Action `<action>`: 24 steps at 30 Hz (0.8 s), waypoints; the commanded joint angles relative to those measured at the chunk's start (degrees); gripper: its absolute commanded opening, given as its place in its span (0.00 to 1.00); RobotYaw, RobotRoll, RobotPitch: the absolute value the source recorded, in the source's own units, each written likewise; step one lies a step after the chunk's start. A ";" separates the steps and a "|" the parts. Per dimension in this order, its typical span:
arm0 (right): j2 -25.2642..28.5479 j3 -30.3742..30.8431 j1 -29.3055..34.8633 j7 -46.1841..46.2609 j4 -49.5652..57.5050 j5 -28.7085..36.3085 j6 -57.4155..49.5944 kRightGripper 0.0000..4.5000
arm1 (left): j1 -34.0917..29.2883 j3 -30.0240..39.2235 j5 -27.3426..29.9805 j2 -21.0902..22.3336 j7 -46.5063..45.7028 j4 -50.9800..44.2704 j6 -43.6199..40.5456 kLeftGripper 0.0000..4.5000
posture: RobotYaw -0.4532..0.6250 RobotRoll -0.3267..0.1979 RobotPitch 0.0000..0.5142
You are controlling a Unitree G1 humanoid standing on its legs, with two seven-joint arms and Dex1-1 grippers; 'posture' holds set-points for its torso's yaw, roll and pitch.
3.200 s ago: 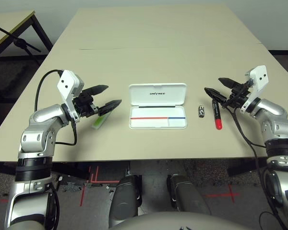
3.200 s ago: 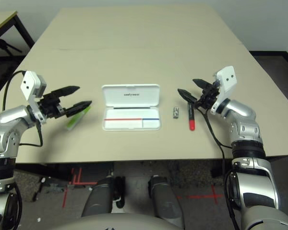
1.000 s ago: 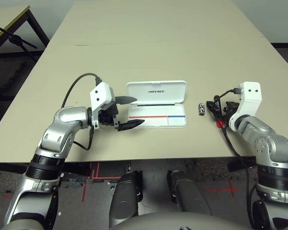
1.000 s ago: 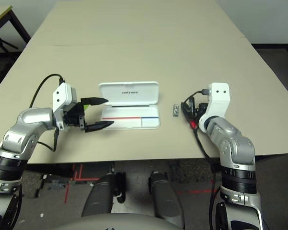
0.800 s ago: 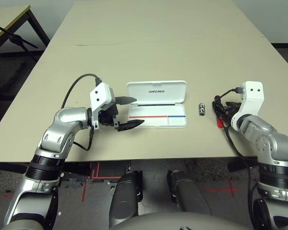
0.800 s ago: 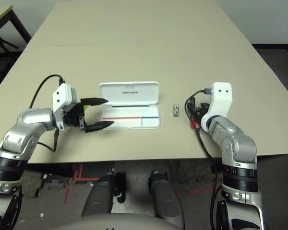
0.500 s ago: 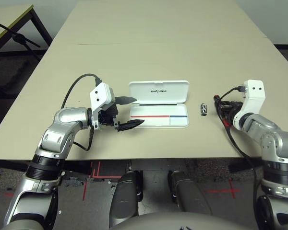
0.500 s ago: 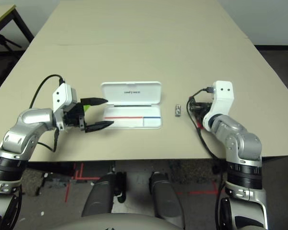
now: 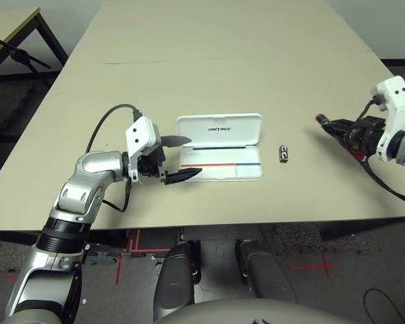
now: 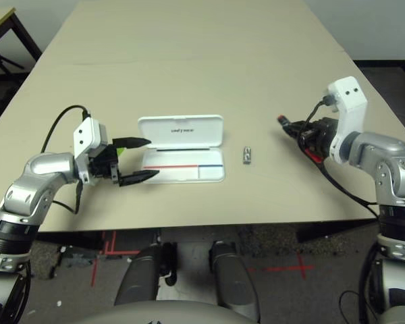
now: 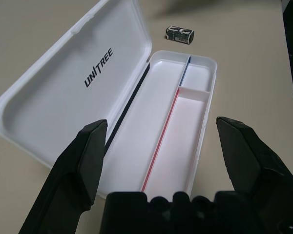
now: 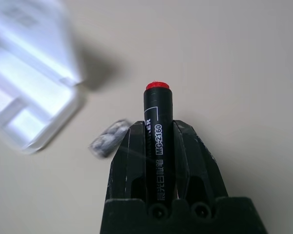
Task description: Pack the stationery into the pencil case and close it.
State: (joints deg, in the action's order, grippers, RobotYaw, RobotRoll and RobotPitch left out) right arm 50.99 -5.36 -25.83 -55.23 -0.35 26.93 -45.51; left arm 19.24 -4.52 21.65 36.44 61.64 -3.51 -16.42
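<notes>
**A:** Starting from the left, what did you make of it?

**B:** The left gripper (image 9: 175, 157) hung at the left end of the pencil case (image 9: 221, 164), jaws spread wide with nothing between them. I caught a sliver of green by that gripper, possibly the flat stick, but it was too hidden to place.

**A:** And the case?

**B:** It lay open on the table (image 9: 223, 61), lid (image 11: 73, 92) tilted up with "UNITREE" showing. The tray (image 11: 168, 131) had a red and blue stripe and a small divided section at one end. Every compartment I could see was empty, so nothing looked packed yet.

**A:** Further right?

**B:** The tiny black-and-silver piece (image 9: 283, 153) sat on the table just beside the case's right end. Well to the right of that, the right gripper (image 10: 304, 135) was clamped on the red marker (image 12: 156, 131), lifted clear of the table, its red-tipped end poking out toward the case.

**A:** What could have gone wrong?

**B:** The grip looked narrow on a round barrel, so I'd have worried about the marker swivelling or slipping during the carry. Coming in low, it might have knocked the little piece aside. And the left gripper crowded the tray's end, so a long marker laid in there could have struck it.
</notes>
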 commanded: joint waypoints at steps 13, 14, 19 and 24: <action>-6.13 17.69 -8.40 -15.30 1.84 -4.66 9.10 0.12 | 0.13 -0.35 -1.41 0.18 0.30 0.98 1.37 1.00 | 0.37 0.62 0.28; -7.41 18.45 -9.23 -15.00 0.92 -5.47 10.00 0.12 | 0.15 -0.40 -1.50 0.15 0.24 0.96 1.38 1.00 | 0.37 0.62 0.28; -13.02 21.17 -12.39 -13.88 -2.01 -8.65 13.24 0.12 | -0.21 -0.40 -1.75 0.04 0.08 0.47 1.31 1.00 | 0.37 0.62 0.28; -17.86 23.29 -15.49 -13.57 -6.16 -11.86 17.50 0.12 | -0.24 -0.35 -1.94 -0.04 -0.01 0.27 1.13 1.00 | 0.38 0.62 0.28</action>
State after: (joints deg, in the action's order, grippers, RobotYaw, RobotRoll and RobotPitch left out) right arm 33.63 16.79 -40.45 -68.70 -5.24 16.36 -29.57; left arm 19.47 -4.56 20.20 36.39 61.69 -3.41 -15.31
